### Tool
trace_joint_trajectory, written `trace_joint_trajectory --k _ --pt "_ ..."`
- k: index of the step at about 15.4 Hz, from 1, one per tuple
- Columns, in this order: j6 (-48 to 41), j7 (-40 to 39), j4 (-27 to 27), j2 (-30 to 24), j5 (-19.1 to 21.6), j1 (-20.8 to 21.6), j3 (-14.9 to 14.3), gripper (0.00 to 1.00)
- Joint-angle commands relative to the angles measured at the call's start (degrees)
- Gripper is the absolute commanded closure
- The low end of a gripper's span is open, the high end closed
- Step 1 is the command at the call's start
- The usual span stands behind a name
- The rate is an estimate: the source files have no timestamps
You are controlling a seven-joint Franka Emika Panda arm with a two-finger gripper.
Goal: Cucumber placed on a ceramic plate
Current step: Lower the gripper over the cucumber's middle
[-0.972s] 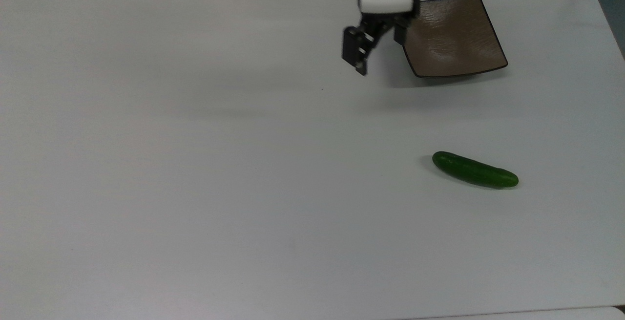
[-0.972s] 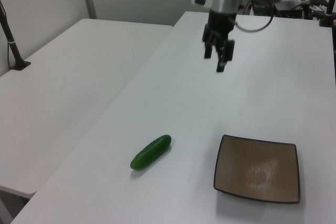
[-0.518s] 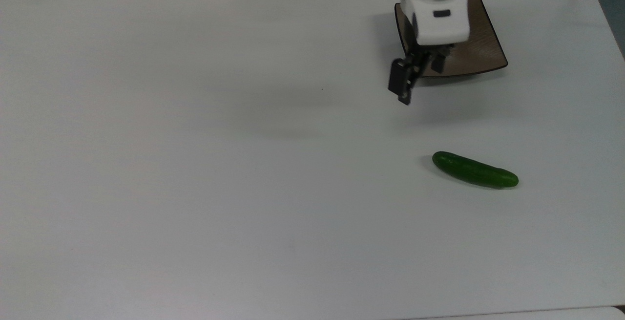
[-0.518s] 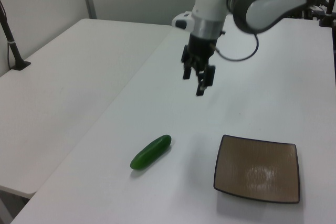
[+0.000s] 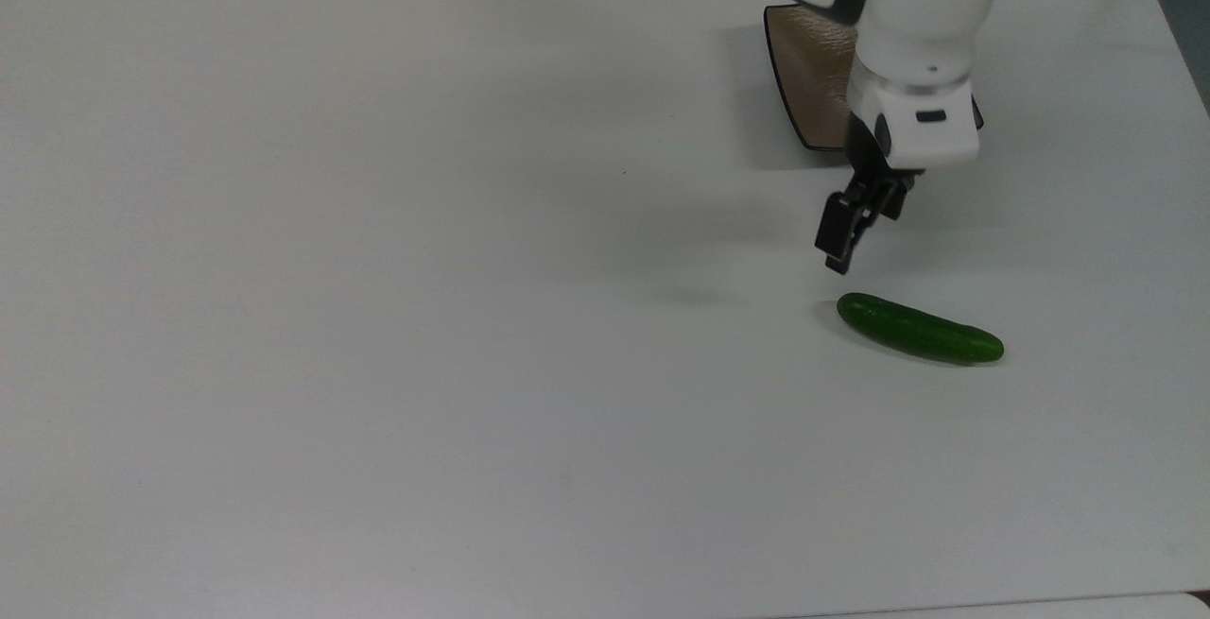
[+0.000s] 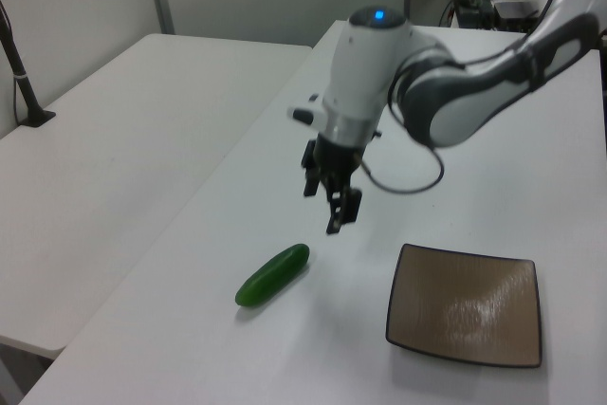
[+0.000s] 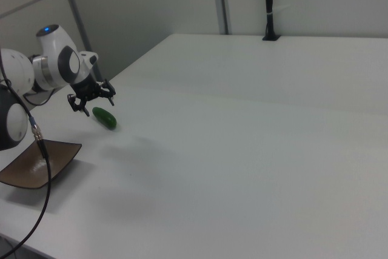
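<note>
Since the earlier frames the hand (image 5: 855,222) has been carried down and toward the cucumber (image 5: 919,329), while cucumber and plate are seen unmoved. In the top view the hand is now held just above and to the left of the cucumber's left end, not touching it; in the left view the hand (image 6: 332,192) is seen in the air beyond the cucumber (image 6: 273,275), with the ceramic plate (image 6: 465,305) well apart to the left view's right. In the right view the hand (image 7: 91,98) is seen with its two fingers spread apart and nothing held between them, just beside the cucumber (image 7: 104,119), and the ceramic plate (image 7: 36,162) lies nearer the camera at the right view's left.

The cucumber is laid flat on the white desk (image 5: 378,317), slightly slanted in the top view, well apart from the plate. The step in hand is judged to be the approach before the grasp.

The cucumber is judged to be light, firm and smooth, so it may roll or slip if pinched off-centre. It is best taken across its narrow width near the middle of its length, with the fingers set square to its long axis. The plate is judged hard and breakable, so a gentle set-down is called for.
</note>
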Motion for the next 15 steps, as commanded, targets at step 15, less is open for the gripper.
trace_joint_trajectory --k 15 --pt "7.98 5.15 12.50 14.83 -5.61 4.96 -3.91 0.02"
